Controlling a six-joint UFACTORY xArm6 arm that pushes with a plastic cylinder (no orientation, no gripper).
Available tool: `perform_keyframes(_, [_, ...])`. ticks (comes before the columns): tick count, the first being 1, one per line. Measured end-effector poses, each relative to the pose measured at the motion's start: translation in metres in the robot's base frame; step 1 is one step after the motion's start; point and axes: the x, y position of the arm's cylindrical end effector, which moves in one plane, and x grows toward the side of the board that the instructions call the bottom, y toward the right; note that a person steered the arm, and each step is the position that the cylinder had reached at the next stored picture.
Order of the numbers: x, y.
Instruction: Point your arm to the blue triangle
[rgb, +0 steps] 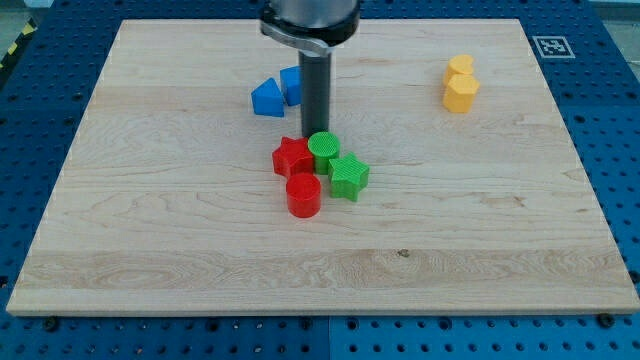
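The blue triangle (266, 99) lies near the view's top centre-left on the wooden board (150, 220). A second blue block (291, 85) touches its right side and is partly hidden by my rod. My tip (316, 134) is down to the right of the blue triangle, a short gap away, right at the top edge of the green cylinder (323, 148).
A red star-shaped block (292, 157), a red cylinder (303, 194) and a green star-shaped block (348, 176) cluster below the tip. Two yellow blocks (460, 85) sit at the view's upper right. The arm's body hangs at the view's top centre.
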Motion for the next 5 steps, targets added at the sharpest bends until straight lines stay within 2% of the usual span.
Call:
perform_keyframes(2, [-0.010,-0.089])
perform_keyframes(3, [-0.026,-0.095])
perform_keyframes(5, [-0.071,-0.066])
